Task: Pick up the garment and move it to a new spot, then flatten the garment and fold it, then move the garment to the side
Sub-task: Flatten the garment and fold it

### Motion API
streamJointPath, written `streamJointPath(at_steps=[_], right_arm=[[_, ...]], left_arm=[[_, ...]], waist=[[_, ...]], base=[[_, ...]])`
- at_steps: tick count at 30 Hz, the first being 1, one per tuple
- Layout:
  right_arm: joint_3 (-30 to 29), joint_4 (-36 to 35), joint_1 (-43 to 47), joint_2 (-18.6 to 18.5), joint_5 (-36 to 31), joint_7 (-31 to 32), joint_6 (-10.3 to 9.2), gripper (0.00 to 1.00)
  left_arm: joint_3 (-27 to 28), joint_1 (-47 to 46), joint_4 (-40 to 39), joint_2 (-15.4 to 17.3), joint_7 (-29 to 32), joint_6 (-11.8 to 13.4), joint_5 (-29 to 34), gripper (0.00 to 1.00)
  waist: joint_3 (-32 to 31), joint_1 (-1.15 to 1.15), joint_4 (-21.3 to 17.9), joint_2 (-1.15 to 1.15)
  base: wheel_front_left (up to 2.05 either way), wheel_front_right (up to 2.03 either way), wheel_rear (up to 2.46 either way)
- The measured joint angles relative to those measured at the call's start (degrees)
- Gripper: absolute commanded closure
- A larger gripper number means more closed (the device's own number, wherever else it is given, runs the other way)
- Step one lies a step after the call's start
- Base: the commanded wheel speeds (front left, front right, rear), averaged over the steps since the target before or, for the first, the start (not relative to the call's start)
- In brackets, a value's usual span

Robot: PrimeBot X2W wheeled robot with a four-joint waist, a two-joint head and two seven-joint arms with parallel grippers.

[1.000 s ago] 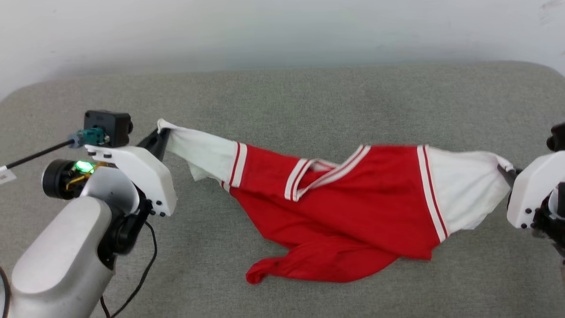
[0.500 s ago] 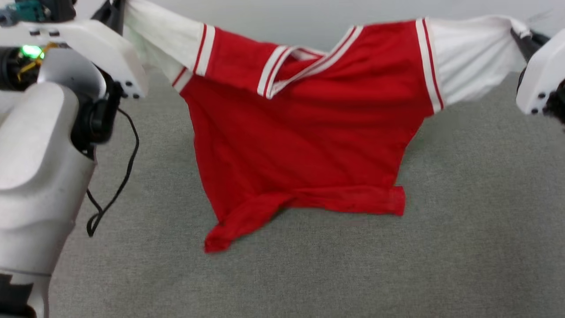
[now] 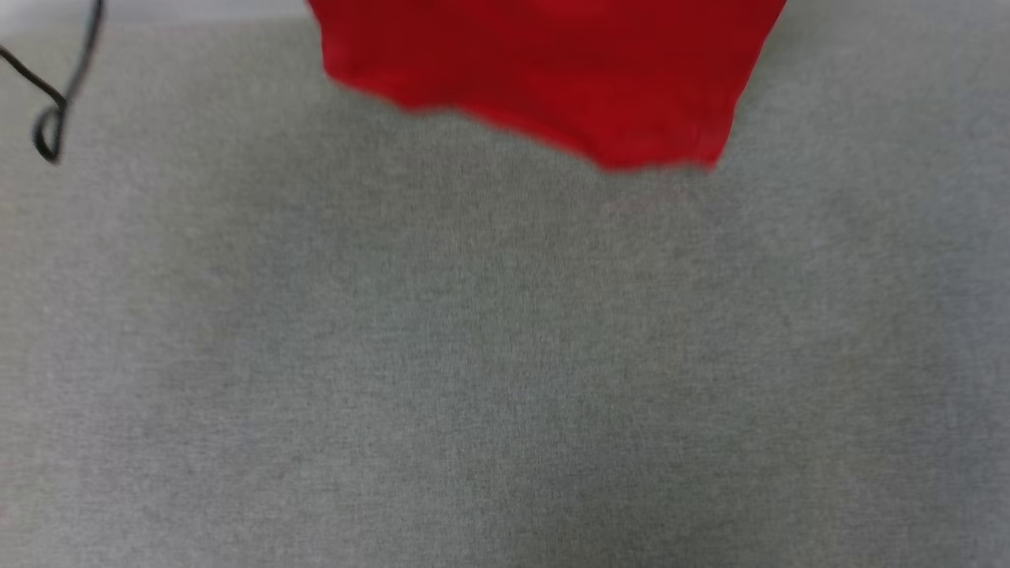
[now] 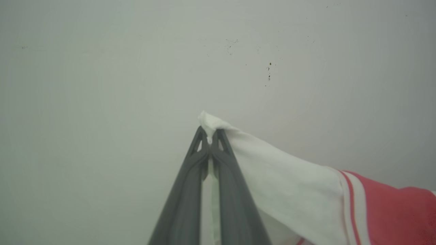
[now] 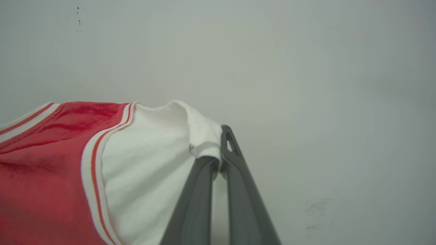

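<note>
Left hand point(image 4: 210, 133): closed on the tip of one white sleeve of the garment point(image 4: 289, 180). A tuft of cloth pokes out past the fingertips, with a pale wall point(image 4: 102, 68) behind.
Right hand point(image 5: 219, 153): closed on the other white sleeve, whose cuff bunches over one finger.
Garment point(image 3: 552, 71): strung between the two hands by its sleeves, red body hanging down. In the head view its blurred hem dangles near the far edge of the bench point(image 3: 505, 355), one corner lower than the other.
Contact with bench: the hem seems to hang free of the grey fabric, though the blur leaves this unsure.
Why held so: a sleeve in each hand lets the cloth's own weight pull the body straight, so it can be laid flat rather than in a heap.
Step in hand: probably carrying to the new spot, ahead of flattening.
Next move calls for: setting the hem down first with both hands level, then drawing toward the near edge.
Risk: the thin grips at the sleeve tips could slip, and the uneven hem may fold under.
Cable point(image 3: 55, 118): a dark loop over the far left corner, well apart from the garment.
</note>
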Motion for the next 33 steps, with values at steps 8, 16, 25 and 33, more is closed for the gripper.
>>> streamJointPath(at_steps=[8, 16, 25, 33], right_arm=[[3.5, 4.1, -12.1, -0.2, -0.7, -6.3, 0.00, 1.00], [8.5, 9.2, -15.9, 1.0, 1.1, -9.1, 0.00, 1.00], [15.2, 15.1, -9.9, 2.5, 8.3, -10.5, 0.00, 1.00], [20.8, 10.8, 6.3, 0.3, 16.9, -13.2, 0.00, 1.00]], left_arm=[[1.2, -10.1, 5.9, 0.0, -4.6, -1.8, 0.5, 1.00], [1.3, -11.5, 10.3, -1.8, -7.3, -3.0, -0.1, 1.00], [0.8, -5.2, 17.6, -3.9, -9.1, -7.4, -2.6, 1.00], [1.4, 10.0, 19.4, -3.3, -11.7, -10.0, -5.4, 1.00]], waist=[[8.4, 0.00, 0.1, 0.00], [13.9, 0.00, 0.4, 0.00], [14.5, 0.00, 0.9, 0.00], [7.9, -0.01, 0.7, 0.00]], base=[[0.00, 0.00, 0.00], [0.00, 0.00, 0.00], [0.00, 0.00, 0.00], [0.00, 0.00, 0.00]])
